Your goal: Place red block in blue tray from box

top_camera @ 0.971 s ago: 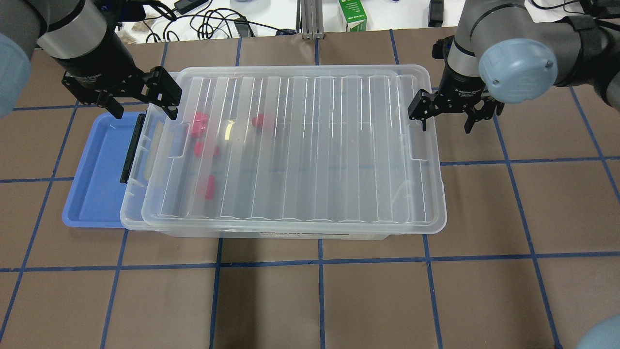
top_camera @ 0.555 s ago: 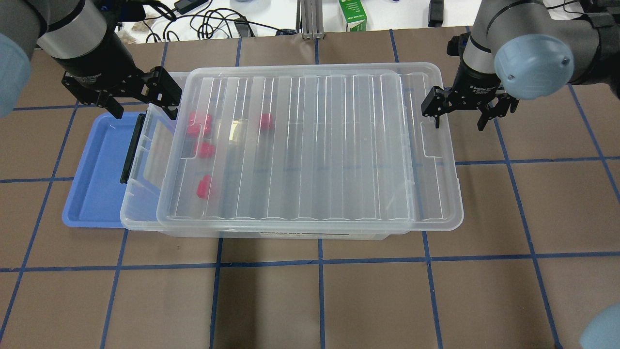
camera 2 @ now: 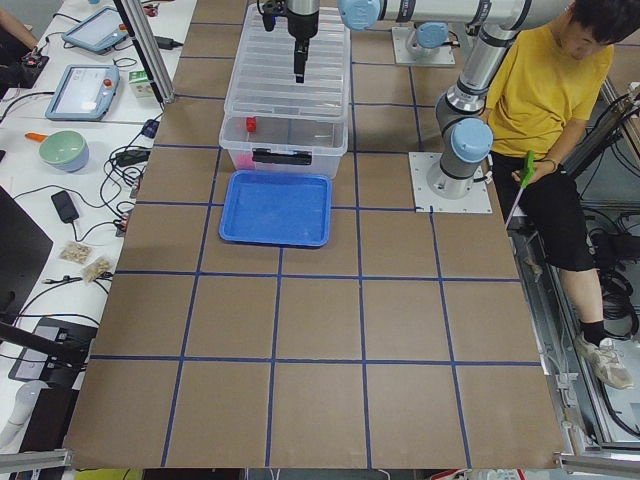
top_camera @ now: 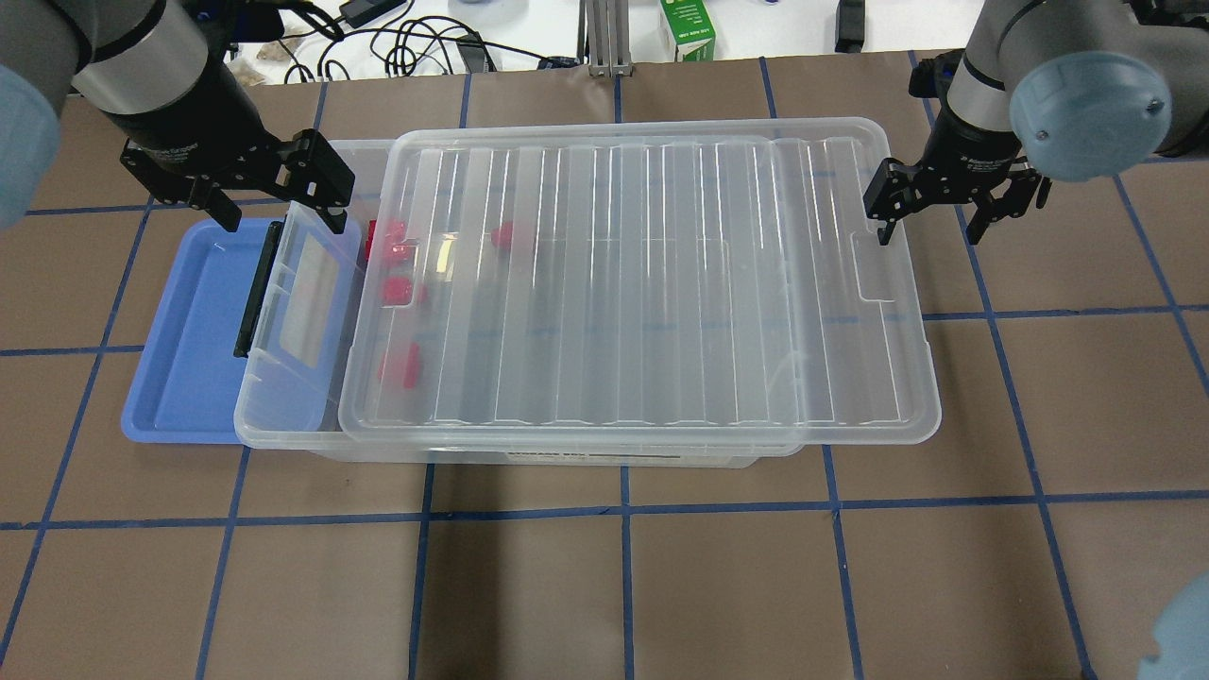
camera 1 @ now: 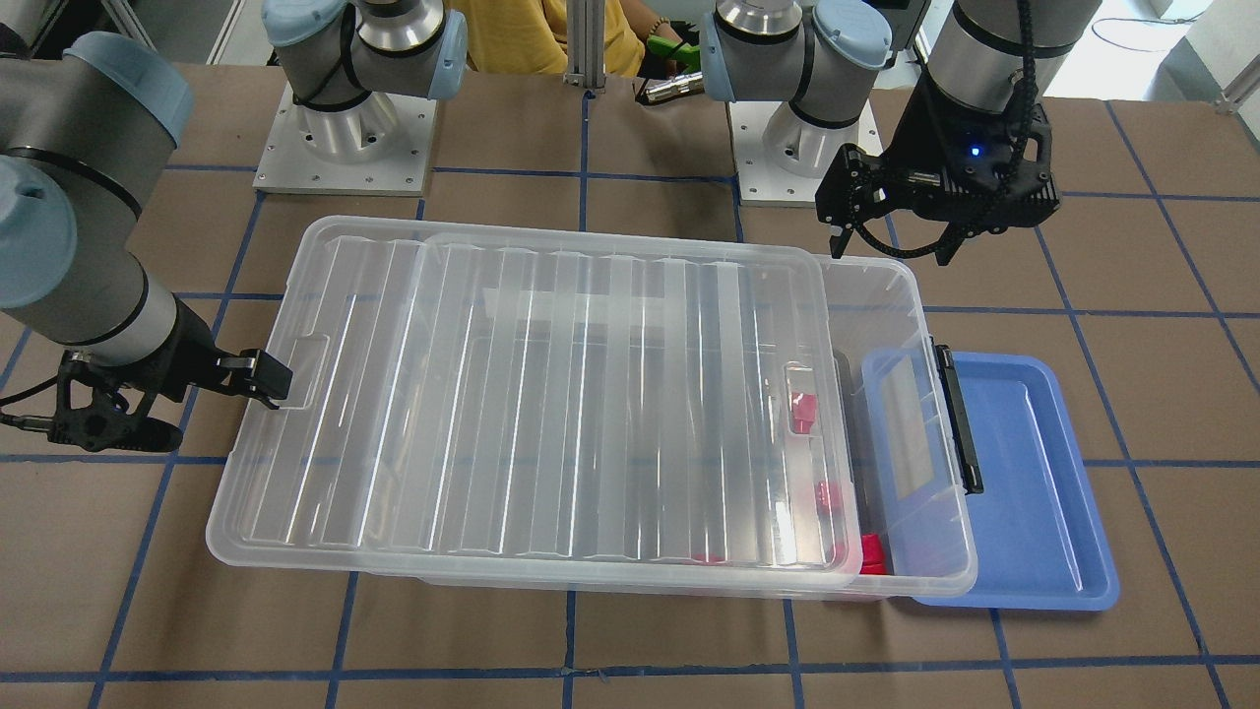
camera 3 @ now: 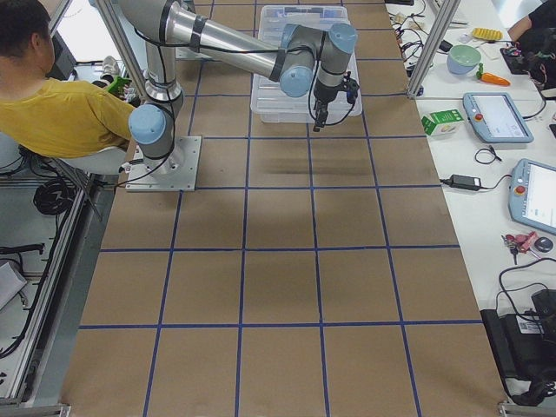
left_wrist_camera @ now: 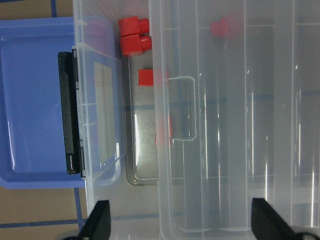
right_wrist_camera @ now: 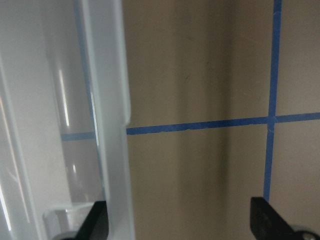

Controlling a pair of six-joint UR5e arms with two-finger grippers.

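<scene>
The clear box point(top_camera: 288, 378) stands mid-table with its ribbed lid point(top_camera: 642, 283) shifted toward the right arm, so the box's left end is uncovered. Several red blocks lie in that end: a pair point(top_camera: 389, 242), one point(top_camera: 397, 290) and one point(top_camera: 403, 365) near the lid's edge, and one point(top_camera: 505, 236) under the lid. The pair also shows in the left wrist view point(left_wrist_camera: 134, 37). The blue tray point(top_camera: 184, 331) lies at the box's left end, partly under it. My left gripper point(top_camera: 276, 210) is open above the box's far left corner. My right gripper point(top_camera: 930, 227) is open, one finger point(top_camera: 883, 231) against the lid's right rim point(right_wrist_camera: 107, 100).
A black latch point(top_camera: 257, 288) sits on the box's left short side over the tray. Cables and a green carton point(top_camera: 687, 28) lie beyond the far edge. A person in yellow point(camera 2: 535, 90) sits behind the robot bases. Blue tape lines grid the brown table.
The right gripper has moved to the right with the lid, which slid off the box's left end and uncovered the red blocks there. The left gripper has not moved.
</scene>
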